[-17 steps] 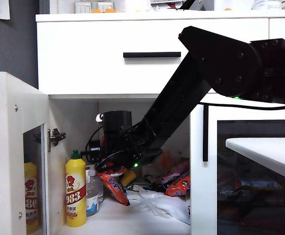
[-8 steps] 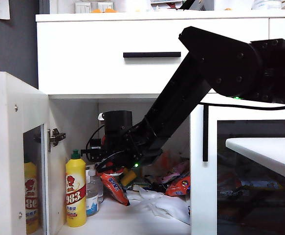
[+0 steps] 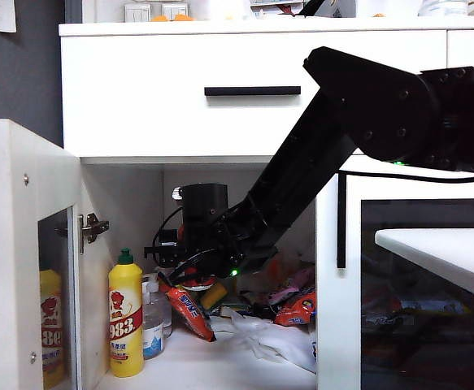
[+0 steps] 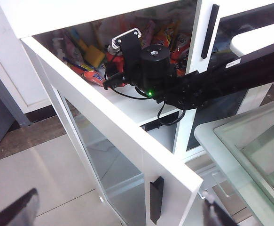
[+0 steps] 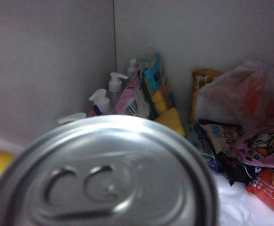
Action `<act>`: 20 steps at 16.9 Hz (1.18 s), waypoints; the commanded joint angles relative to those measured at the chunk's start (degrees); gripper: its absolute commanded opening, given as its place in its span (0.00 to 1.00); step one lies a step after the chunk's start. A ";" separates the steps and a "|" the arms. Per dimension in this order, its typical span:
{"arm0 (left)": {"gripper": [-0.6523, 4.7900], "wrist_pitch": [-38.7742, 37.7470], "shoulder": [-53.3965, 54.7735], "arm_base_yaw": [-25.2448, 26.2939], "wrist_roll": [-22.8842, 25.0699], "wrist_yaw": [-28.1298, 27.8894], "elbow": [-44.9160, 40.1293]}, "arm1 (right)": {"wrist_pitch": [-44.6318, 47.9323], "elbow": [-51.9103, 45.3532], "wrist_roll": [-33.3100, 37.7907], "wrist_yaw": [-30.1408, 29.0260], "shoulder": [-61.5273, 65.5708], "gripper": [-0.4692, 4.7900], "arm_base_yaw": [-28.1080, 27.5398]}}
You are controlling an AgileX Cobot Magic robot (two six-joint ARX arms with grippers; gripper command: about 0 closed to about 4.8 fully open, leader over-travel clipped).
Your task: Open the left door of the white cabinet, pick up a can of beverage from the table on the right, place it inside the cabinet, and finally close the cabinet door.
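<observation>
Exterior view: yellow bottle (image 3: 126, 318) reads "983".

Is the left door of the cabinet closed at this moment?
No, the left door stands swung wide open, and the right gripper holds the can inside the cabinet.

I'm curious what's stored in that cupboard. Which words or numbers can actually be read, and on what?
"983": red label of the yellow bottle with the green cap, standing in the white cabinet.
Snack packets: printing too small to read.
Can of beverage in the right gripper: its plain silver top and part of its red side show, with no readable text.
The left gripper, outside by the left door, carries no text.
</observation>
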 commanded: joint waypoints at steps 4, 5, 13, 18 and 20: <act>1.00 -0.04 0.02 0.09 -0.02 -0.17 0.11 | 3.02 0.79 0.22 1.25 -1.03 0.63 0.20; 1.00 -0.24 0.02 0.09 -0.02 -0.17 0.11 | 3.02 0.81 0.20 1.27 -1.03 0.94 0.22; 1.00 -0.46 -0.66 0.09 -0.46 -0.24 0.11 | 3.74 0.83 0.50 1.20 -1.07 1.00 0.77; 1.00 -0.44 -0.66 0.09 -0.72 -0.22 0.13 | 2.69 0.94 3.23 1.77 -2.38 1.00 2.89; 1.00 -0.46 -0.68 0.09 -1.29 -0.20 0.15 | -3.30 0.96 3.43 2.34 -3.69 1.00 3.58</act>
